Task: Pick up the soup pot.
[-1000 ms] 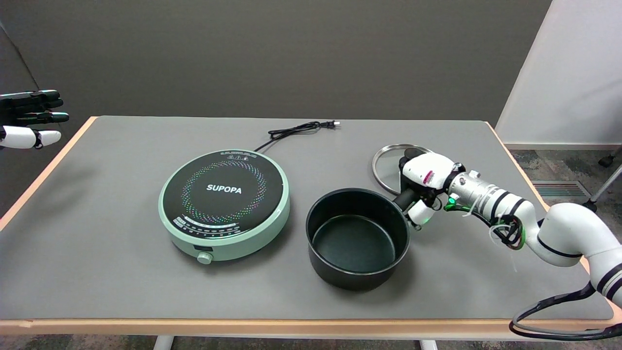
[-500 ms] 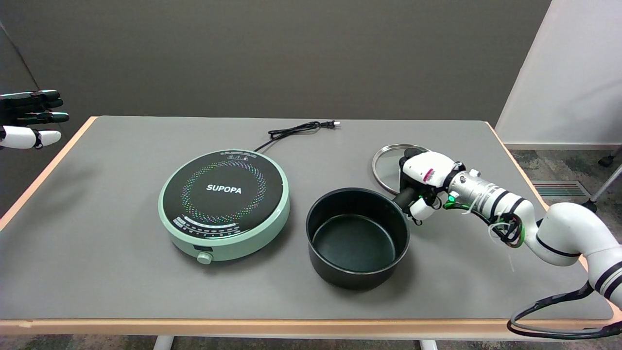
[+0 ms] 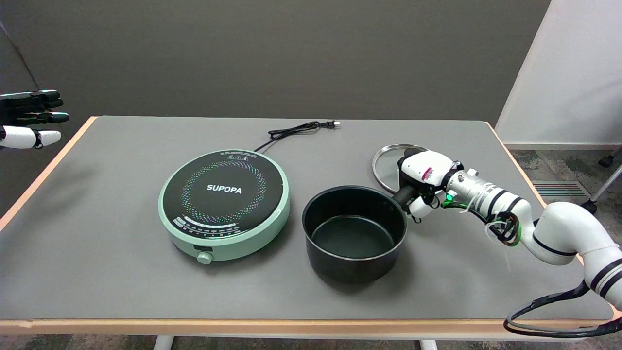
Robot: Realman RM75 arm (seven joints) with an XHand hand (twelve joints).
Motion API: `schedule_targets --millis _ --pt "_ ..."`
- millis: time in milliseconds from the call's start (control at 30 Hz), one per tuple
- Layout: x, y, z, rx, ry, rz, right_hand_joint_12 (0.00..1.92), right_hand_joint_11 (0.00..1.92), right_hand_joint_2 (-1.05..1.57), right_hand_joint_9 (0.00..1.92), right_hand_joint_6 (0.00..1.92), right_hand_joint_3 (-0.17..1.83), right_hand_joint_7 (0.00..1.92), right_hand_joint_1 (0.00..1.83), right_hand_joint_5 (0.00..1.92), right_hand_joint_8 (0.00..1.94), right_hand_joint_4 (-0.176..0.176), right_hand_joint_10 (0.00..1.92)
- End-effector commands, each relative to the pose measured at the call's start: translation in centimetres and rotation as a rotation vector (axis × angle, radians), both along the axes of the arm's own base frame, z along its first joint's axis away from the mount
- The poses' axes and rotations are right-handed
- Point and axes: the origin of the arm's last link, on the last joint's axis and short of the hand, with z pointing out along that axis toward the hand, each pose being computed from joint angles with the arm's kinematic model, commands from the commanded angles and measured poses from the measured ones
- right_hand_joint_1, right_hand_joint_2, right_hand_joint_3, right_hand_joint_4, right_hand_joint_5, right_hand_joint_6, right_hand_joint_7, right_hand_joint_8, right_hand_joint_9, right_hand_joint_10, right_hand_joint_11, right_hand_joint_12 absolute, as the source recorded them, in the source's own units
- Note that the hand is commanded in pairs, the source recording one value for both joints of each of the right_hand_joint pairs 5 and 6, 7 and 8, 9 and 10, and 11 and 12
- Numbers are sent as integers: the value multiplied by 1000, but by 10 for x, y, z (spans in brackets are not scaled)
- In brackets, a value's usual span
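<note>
The black soup pot (image 3: 354, 233) is right of the middle of the grey table, its inside bare. Its short black handle (image 3: 402, 195) sticks out to the upper right. My right hand (image 3: 423, 182) grips that handle, fingers wrapped over it and thumb below. The pot looks raised slightly off the table, with a shadow under its near side. Most of the handle is hidden inside the hand.
A mint-green SUPOPA induction cooker (image 3: 224, 203) stands left of the pot, its black cord (image 3: 296, 130) trailing toward the far edge. A glass lid with a metal rim (image 3: 388, 163) lies flat behind my right hand. The idle left hand (image 3: 29, 118) hangs at the upper left.
The pot has come up and shifted a little left and away, carried by my right hand on its handle. The arm has risen with it.
</note>
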Motion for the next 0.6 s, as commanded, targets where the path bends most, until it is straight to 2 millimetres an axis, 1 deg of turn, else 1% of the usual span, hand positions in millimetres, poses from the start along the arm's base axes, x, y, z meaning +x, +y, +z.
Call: schedule_targets --millis 33,167,333,600 --pt "4 -7 -1 -9 -16 12 1920 1920 692 1920 1920 664 1920 1153 1920 1920 -14 1920" --pt "7 -8 -1 -9 -18 21 1920 1920 759 1920 1920 681 1920 1141 1920 1920 -15 1920" --pt "18 -9 4 -17 -44 57 1920 1920 781 1920 1920 687 1920 1134 1920 1920 -17 1920" --pt "22 -6 6 -4 -107 80 1920 1920 796 1920 1920 696 1920 1127 1920 1920 -17 1920"
